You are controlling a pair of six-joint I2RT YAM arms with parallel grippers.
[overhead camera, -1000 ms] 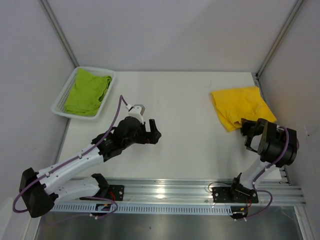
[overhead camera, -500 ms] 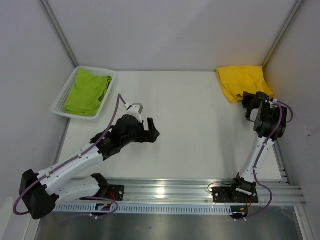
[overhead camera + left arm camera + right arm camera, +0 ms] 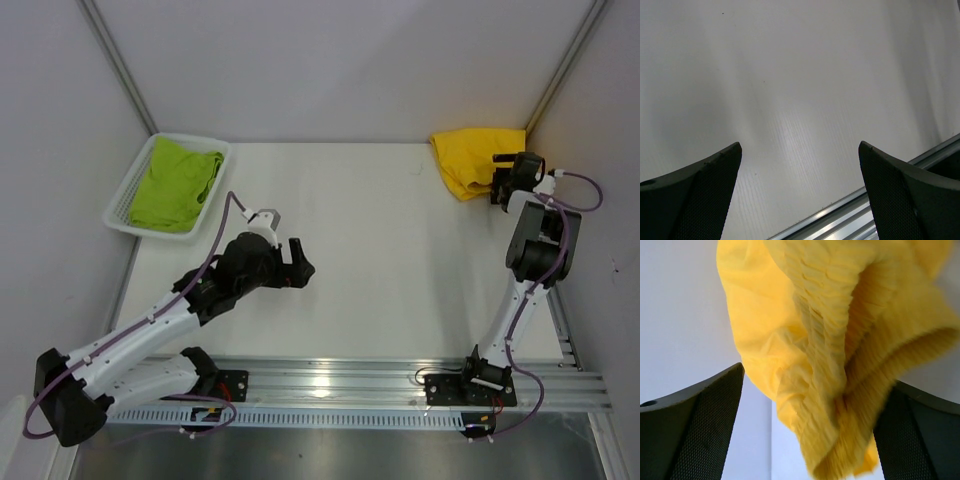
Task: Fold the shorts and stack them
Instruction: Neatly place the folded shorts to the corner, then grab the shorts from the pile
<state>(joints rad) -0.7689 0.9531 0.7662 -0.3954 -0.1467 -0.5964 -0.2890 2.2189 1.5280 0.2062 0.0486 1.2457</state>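
White tabletop (image 3: 400, 230) is filling the overhead view, with walls (image 3: 330, 70) closing it at 9, 12 and 3 o'clock and bare room lying across its middle. From its base at 7 o'clock the left arm (image 3: 160, 320) is reaching high toward the centre. The left gripper (image 3: 305, 268) is pointing to 3 o'clock, fingers spread wide over bare surface. Along the 3 o'clock edge the right arm (image 3: 535, 250) is stretching far out, crowding the right gripper (image 3: 497, 180) into the 1 o'clock corner. Its fingers are standing wide apart, with the yellow shorts (image 3: 470, 160) bunching in the gap. At 10 o'clock the green shorts (image 3: 175, 180) are lying crumpled in the white basket (image 3: 120, 208), well apart from both grippers.
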